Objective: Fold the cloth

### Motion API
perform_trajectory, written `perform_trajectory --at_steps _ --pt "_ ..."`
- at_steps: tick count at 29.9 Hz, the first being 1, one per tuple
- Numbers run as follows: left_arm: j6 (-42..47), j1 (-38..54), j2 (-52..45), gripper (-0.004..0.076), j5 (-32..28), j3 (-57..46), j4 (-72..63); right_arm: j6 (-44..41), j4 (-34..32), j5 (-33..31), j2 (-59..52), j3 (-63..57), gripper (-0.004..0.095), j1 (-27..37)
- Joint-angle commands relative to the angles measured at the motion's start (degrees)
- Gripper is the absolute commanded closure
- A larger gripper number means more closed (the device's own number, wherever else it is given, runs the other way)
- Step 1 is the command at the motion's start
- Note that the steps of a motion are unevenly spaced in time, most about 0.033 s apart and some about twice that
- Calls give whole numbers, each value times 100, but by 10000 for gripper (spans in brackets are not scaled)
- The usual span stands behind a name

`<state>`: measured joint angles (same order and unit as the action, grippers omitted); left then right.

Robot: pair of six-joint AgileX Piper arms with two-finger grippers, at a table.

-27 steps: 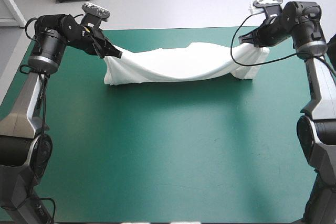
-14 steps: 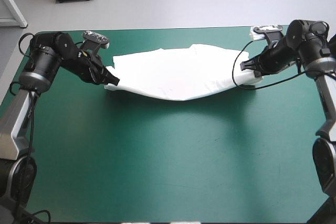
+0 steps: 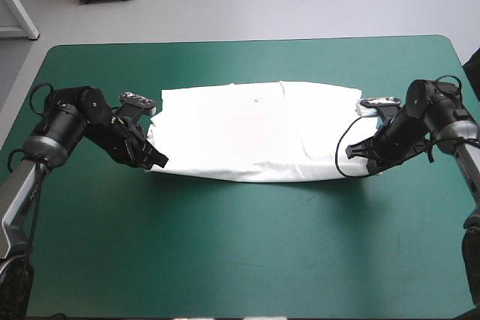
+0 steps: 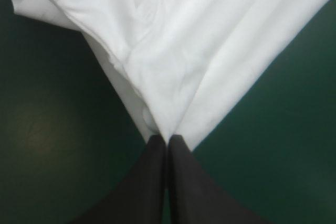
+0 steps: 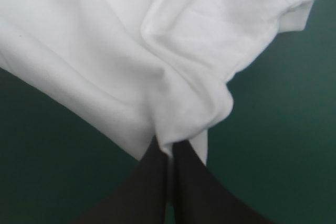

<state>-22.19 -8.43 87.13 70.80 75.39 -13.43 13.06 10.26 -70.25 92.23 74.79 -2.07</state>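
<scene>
Lowered since just before, the T-shirt (image 3: pixel 255 129) is being laid flat across the far half of the table (image 3: pixel 240 260), its near corners being pinched by the closed left gripper (image 3: pixel 160 161) and right gripper (image 3: pixel 352 151), seemingly readied for folding.

text: none legible | labels: none | numbers: 0 | signs: none

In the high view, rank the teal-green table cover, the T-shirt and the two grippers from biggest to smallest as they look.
1. teal-green cover, filling most of the view.
2. T-shirt, a white band between the grippers.
3. left gripper and right gripper: they look alike, so not ranked apart.
</scene>
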Motion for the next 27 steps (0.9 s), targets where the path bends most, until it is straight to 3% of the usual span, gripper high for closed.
perform_trajectory --at_steps 1,6,9,19,24,27 --pt "39 -12 -238 746 293 -112 -170 124 39 -129 -263 -110 925 42" --pt "39 -12 -238 745 293 -408 -158 124 -51 -129 -263 -172 910 42" --pt "39 -12 -238 710 293 -551 -158 124 20 -129 -263 -172 830 42" --pt "481 -12 -542 388 333 -607 291 -71 -16 -129 -653 -172 433 42" --pt "533 -12 -1223 362 273 -534 753 -123 -167 -129 -1299 -146 417 42" --pt "545 -12 -1572 362 -89 -248 791 -335 -470 -38 -1685 -85 417 42"
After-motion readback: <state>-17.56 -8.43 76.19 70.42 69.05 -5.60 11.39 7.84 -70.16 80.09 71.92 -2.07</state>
